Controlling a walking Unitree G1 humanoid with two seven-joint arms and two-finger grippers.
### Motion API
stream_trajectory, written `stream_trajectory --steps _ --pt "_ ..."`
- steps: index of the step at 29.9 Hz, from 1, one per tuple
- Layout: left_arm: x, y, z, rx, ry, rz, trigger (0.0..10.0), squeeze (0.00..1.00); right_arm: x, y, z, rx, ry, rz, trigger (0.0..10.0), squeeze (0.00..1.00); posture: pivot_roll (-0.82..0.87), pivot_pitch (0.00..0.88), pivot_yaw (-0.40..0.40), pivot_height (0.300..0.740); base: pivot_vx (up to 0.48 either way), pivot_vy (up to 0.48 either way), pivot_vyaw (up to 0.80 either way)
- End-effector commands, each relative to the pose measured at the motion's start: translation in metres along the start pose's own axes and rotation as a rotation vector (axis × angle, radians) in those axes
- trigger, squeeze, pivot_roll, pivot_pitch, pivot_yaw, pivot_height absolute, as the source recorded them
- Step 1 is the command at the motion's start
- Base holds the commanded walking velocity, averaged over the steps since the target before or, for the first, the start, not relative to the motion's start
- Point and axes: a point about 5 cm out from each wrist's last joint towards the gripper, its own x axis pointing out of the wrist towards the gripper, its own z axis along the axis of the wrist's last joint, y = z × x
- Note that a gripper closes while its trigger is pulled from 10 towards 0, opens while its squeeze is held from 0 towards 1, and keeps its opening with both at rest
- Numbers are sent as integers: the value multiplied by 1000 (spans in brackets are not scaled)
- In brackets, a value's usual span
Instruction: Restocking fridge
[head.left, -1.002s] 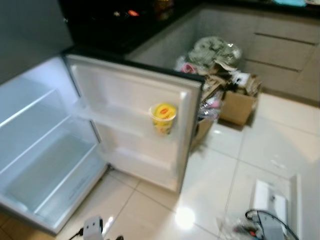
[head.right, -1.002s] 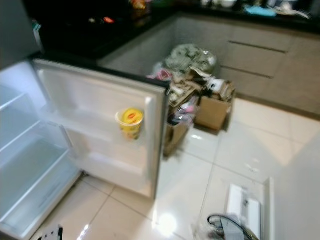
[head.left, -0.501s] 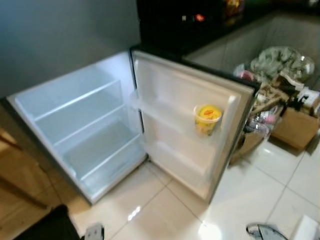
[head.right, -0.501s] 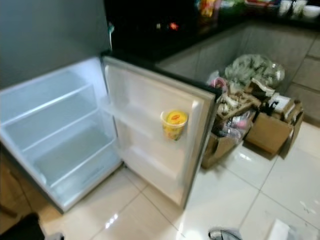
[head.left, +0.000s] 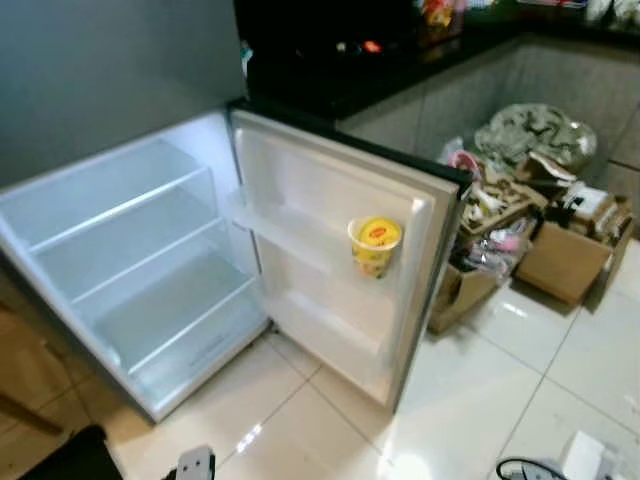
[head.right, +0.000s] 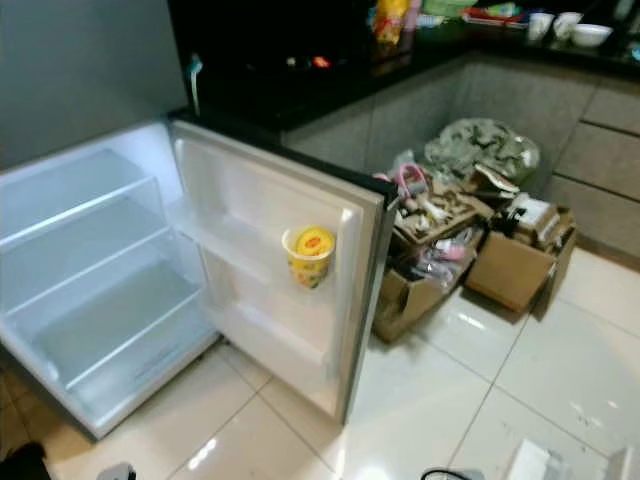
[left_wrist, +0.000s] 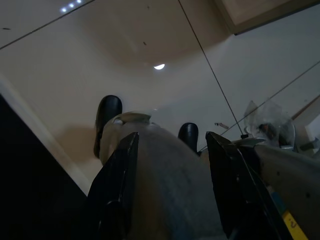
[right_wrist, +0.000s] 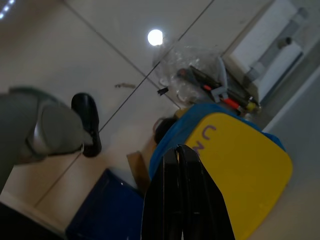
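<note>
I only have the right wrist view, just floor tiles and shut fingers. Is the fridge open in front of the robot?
Observer: Yes, the fridge door stands wide open.
Operator: Anything stocked yet?
Observer: One yellow cup sits in the door's upper rack.
Operator: And the left gripper?
Observer: The left gripper is open, hanging above the floor tiles.
</note>
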Motion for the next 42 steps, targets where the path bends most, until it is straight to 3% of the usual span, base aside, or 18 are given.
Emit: stream_trajectory --steps 1,6,7,8,12,13,18,21,22,23,24,27,28,29,30,35,38,42 --pt "-2 4 -2 16 17 14 10000 0 1 -10 20 76 -85 -45 10000 0 -63 86 -17 740 0 0 0" --pt "-1 4 0 24 18 9 10000 0 1 -29 50 218 -188 -114 10000 0 -68 81 -14 740 0 0 0" --pt "-1 3 1 22 14 7 10000 0 -2 -43 73 317 -274 -147 10000 0 -64 83 -17 740 0 0 0" --pt "-1 3 1 22 14 7 10000 0 -2 -43 73 317 -274 -147 10000 0 -64 83 -17 740 0 0 0" --pt "-1 3 2 19 10 5 10000 0 -9 -61 114 469 -431 -154 10000 0 -64 83 -17 740 0 0 0" --pt "-1 3 1 19 11 5 10000 0 -13 -67 135 523 -512 -132 10000 0 -64 83 -17 740 0 0 0" --pt "-2 4 -1 16 14 5 10000 0 -25 -74 172 598 -665 -72 10000 0 -62 92 -17 740 0 0 0" --pt "-3 5 -4 13 17 9 10000 0 -43 -71 222 612 -858 82 10000 0 -59 88 -21 740 0 0 0" --pt "-3 5 -4 12 18 9 10000 0 -46 -69 229 609 -889 122 8706 0 -59 88 -21 740 0 0 0" --pt "-3 5 -4 12 18 9 10000 0 -46 -69 229 609 -889 122 8706 0 -59 88 -21 740 0 0 0" --pt "-3 5 -4 14 20 8 10000 0 -48 -63 236 595 -916 172 0 0 -61 86 -18 740 0 0 0" --pt "-3 5 -4 17 21 6 10000 0 -52 -51 248 553 -956 277 0 0 -62 85 -15 740 0 0 0" --pt "-3 4 -4 17 20 5 10000 0 -53 -46 250 537 -961 306 1686 0 -62 85 -15 740 0 0 0" --pt "-2 4 -3 18 19 3 10000 0 -53 -42 251 527 -963 340 1686 0 -59 82 -15 740 0 0 0" --pt "-2 4 -2 18 17 2 10000 0 -53 -37 252 518 -965 384 10000 0 -61 82 -13 740 0 0 0" --pt "-1 3 0 20 12 0 10000 0 -54 -18 253 458 -975 535 10000 0 -61 86 -11 740 0 0 0" --pt "-1 4 1 23 13 -1 10000 0 -58 4 251 349 -967 757 10000 0 -61 89 -9 740 0 0 0" --pt "-2 4 1 24 15 -1 10000 0 -60 17 248 279 -946 874 10000 0 -61 89 -9 740 0 0 0"
